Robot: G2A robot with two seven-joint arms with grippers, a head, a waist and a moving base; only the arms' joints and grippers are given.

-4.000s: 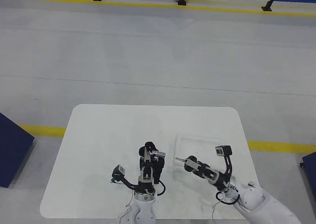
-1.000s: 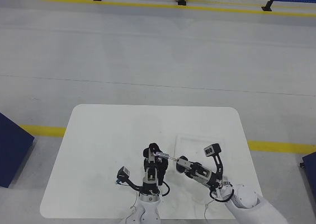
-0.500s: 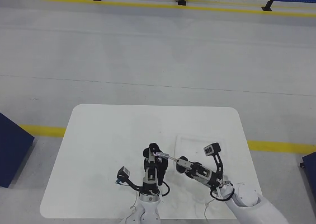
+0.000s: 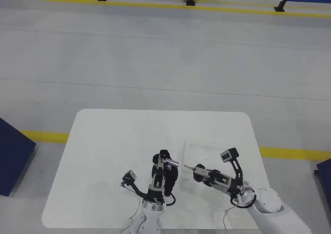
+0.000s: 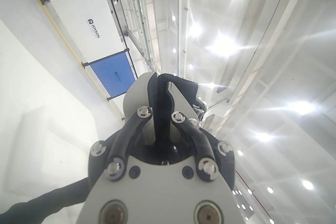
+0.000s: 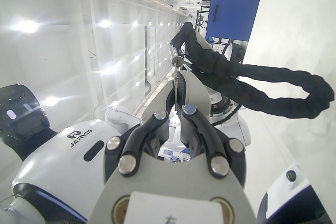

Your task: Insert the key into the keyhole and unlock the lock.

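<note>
Where the left arm stands: wrist tipped upward, left gripper (image 4: 163,159) clenched on the lock (image 4: 169,162).
Gap: keyhole faces the key tip, just apart.
Right arm: reaching sideways, right gripper (image 4: 198,170) pinching the key (image 4: 187,168).
Room: table (image 4: 106,146) runs wide beyond both grippers, its front edge near behind.

White table (image 4: 106,152) bearing pale tray (image 4: 212,151)

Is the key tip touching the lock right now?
Apart. The top view shows a gap of white table between the tip of the key, held in the right gripper, and the lock.
</note>
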